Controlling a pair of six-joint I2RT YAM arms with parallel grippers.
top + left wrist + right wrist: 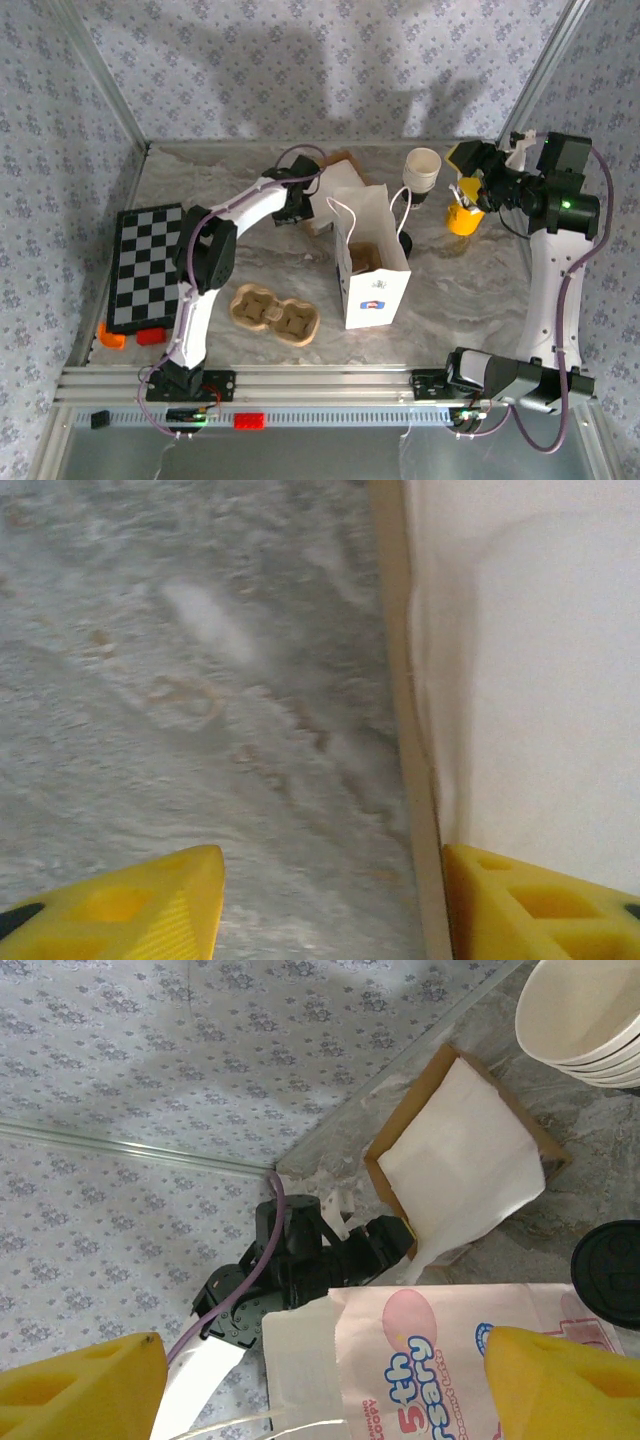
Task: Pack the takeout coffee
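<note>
A white paper bag (375, 275) stands open in the middle of the table, and its pink printed side (450, 1360) shows in the right wrist view. Something brown (360, 256) lies inside it. The takeout coffee is hidden. A round black lid (405, 243) sits just right of the bag (610, 1272); I cannot tell what is under it. My left gripper (303, 208) is low behind the bag's left rear corner, open (330, 900), its right finger at the edge of the brown board that holds the napkins. My right gripper (464, 186) hangs open (325, 1380) at the right, holding nothing.
A lidless cup stack (422, 168) stands behind the bag. White napkins on a brown board (342, 176) lie at the back. A cardboard cup carrier (272, 313) lies front left, beside a checkerboard (148, 265) and red blocks (150, 337).
</note>
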